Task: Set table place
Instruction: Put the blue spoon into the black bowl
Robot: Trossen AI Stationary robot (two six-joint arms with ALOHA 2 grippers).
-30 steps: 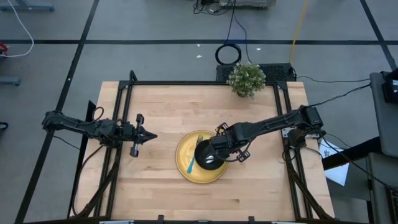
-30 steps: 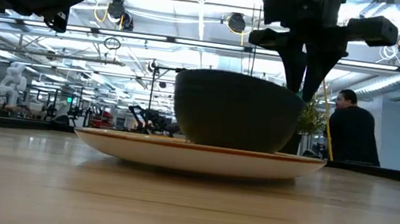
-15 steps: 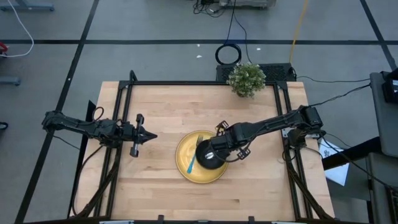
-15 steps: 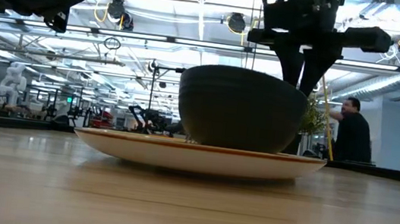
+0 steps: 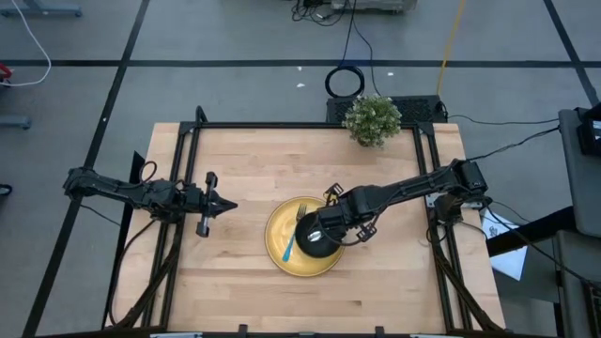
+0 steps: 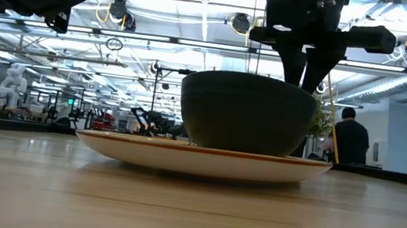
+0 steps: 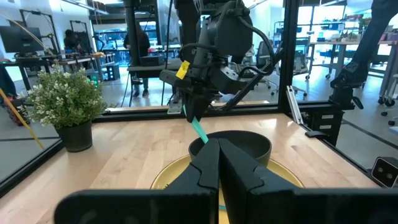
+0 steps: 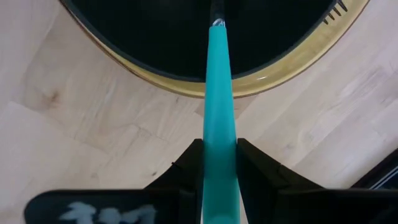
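Behind the light butcher-block wooden surface (image 5: 244,169) stretches a lit workshop. Its round flat yellow dinner plate (image 5: 278,252) sits near the middle, carrying a small black round bowl (image 6: 243,111) and a teal-handled fork (image 5: 292,237). The right gripper (image 5: 324,228) clamps a long teal utensil handle (image 8: 219,118) between its fingers, tip inside the bowl; lowering it slowly and releasing low would avoid tipping. The left gripper (image 7: 217,163) waits pinched together near the left edge. No readable writing

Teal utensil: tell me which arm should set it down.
Right. The right gripper already grips the teal utensil above the bowl on the plate; the left gripper waits shut, off to the side.
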